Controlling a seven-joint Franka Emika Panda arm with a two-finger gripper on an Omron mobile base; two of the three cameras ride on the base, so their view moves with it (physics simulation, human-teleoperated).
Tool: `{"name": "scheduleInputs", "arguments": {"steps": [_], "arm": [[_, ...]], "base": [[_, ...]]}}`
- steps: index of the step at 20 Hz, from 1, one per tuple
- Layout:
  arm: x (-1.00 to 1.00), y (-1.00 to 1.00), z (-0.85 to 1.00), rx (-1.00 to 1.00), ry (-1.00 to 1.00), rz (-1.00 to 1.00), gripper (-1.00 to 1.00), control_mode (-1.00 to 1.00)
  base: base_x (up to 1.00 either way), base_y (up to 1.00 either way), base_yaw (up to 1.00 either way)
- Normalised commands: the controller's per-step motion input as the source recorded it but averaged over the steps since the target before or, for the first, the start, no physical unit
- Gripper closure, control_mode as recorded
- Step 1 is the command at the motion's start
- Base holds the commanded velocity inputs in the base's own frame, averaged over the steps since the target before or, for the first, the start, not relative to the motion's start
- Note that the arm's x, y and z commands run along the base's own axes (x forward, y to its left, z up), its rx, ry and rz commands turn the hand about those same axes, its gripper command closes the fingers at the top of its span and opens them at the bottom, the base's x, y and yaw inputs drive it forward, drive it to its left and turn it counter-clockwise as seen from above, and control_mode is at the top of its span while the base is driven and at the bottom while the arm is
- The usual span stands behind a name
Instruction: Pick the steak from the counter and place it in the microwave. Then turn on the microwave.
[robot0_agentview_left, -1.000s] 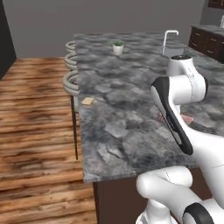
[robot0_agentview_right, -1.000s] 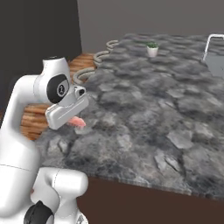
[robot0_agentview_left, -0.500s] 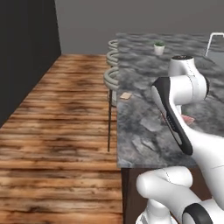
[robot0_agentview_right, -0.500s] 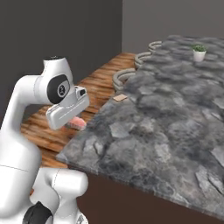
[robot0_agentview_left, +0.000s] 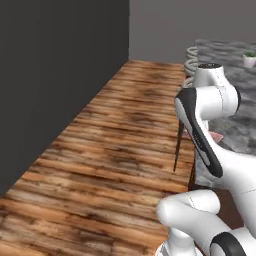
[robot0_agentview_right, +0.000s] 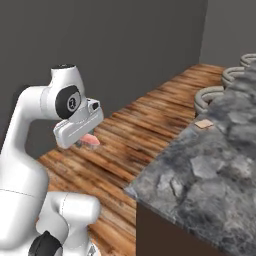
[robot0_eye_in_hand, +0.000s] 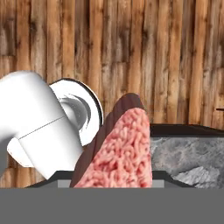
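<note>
Pink steak (robot0_eye_in_hand: 120, 153) is clamped in claw (robot0_agentview_right: 88, 141) | table (robot0_agentview_right: 210, 170) is swung aside by base turn | microwave is being sought

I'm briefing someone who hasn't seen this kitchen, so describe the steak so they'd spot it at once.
Start at the white robot arm standing over the wooden floor beside the counter. The steak hangs clamped in its tool: a small pinkish-red slab of raw meat, the only red thing there.
</note>
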Motion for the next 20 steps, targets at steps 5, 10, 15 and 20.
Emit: {"name": "scheduleInputs", "arguments": {"steps": [5, 10, 15, 20], "arm": [[0.0, 0.0, 0.0, 0.0, 0.0, 0.0, 1.0, 1.0], [0.0, 0.0, 0.0, 0.0, 0.0, 0.0, 1.0, 1.0], [0.0, 0.0, 0.0, 0.0, 0.0, 0.0, 1.0, 1.0], [0.0, 0.0, 0.0, 0.0, 0.0, 0.0, 1.0, 1.0]], "base": [[-0.09, 0.75, 0.51], [0.0, 0.49, 0.59], [0.0, 0.38, 0.61], [0.0, 0.4, 0.59]]}}
